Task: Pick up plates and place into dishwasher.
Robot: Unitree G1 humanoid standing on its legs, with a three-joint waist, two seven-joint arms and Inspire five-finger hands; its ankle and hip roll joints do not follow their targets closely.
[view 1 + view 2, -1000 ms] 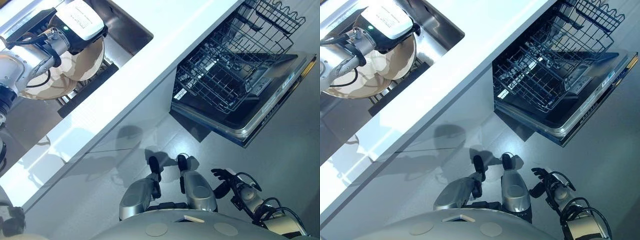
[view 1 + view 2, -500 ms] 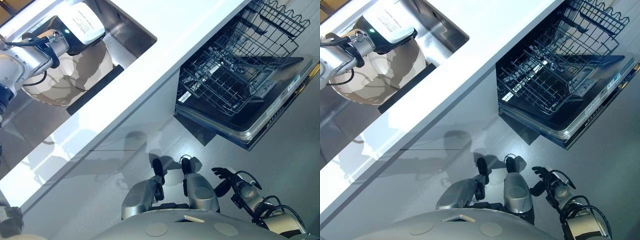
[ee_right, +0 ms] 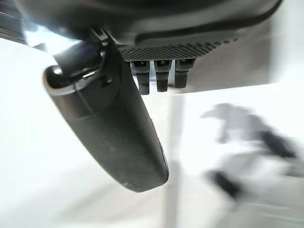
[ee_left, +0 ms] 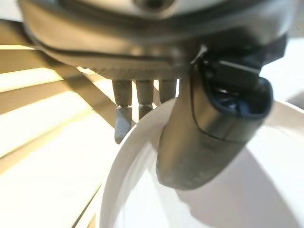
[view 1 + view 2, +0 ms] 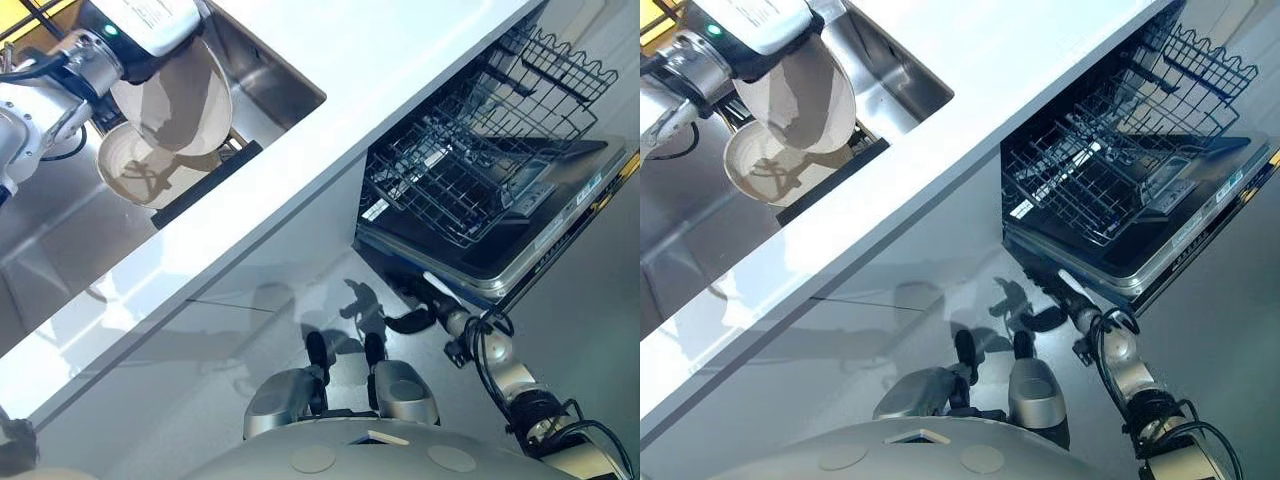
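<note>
My left hand (image 4: 204, 137) is shut on a cream plate (image 5: 178, 100); its thumb lies on the inner face and its fingers (image 4: 122, 118) reach behind the rim. It holds the plate tilted above the steel sink (image 5: 275, 75). A second cream plate (image 5: 135, 172) rests below it on a dark rack (image 5: 205, 182) in the sink. The dishwasher (image 5: 500, 240) stands open at the right, with its lower wire rack (image 5: 470, 180) pulled out over the door. My right hand (image 5: 402, 321) hangs open and holds nothing, just below the door's near corner.
A white counter (image 5: 300, 160) runs diagonally between the sink and the dishwasher. The wire rack's far side stands up with a wavy rim. Grey floor (image 5: 590, 330) lies in front of the cabinets.
My left hand has lifted the plate up off the rack and tilted it, uncovering the second plate. My right hand has risen from beside my legs towards the dishwasher door.
</note>
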